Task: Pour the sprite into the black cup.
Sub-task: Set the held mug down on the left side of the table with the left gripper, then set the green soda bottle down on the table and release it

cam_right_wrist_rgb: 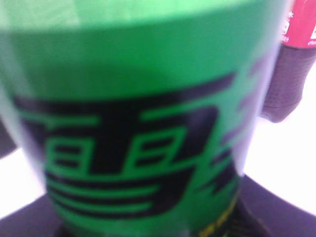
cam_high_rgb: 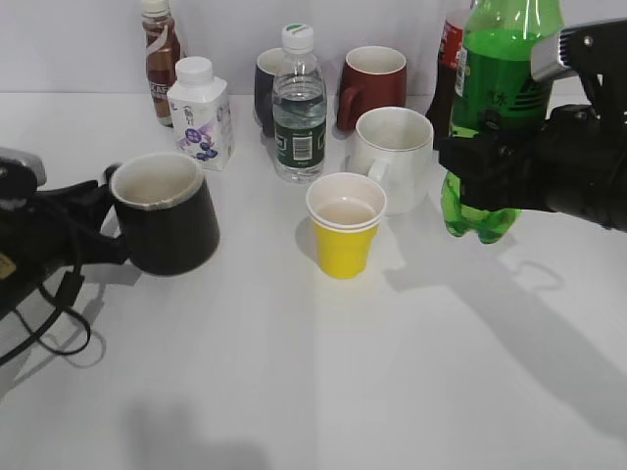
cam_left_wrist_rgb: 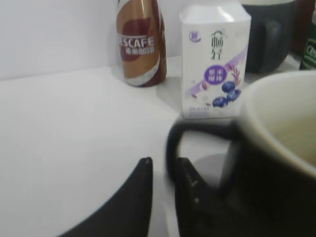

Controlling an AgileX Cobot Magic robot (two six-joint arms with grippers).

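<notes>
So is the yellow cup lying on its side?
No, the yellow cup stands upright on the table, its open mouth facing up.

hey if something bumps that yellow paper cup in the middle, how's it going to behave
The yellow cup looks like thin paper, so it would probably slide or tip easily. It seems to hold little or nothing, so it is likely light. A firm squeeze would probably crush it.

Coffee bottle (cam_left_wrist_rgb: 140, 42) label reads "NESCAFE", first letter cut off. White carton (cam_left_wrist_rgb: 213, 59) and sprite (cam_right_wrist_rgb: 143, 133) carry Chinese characters; fine print illegible.
</notes>
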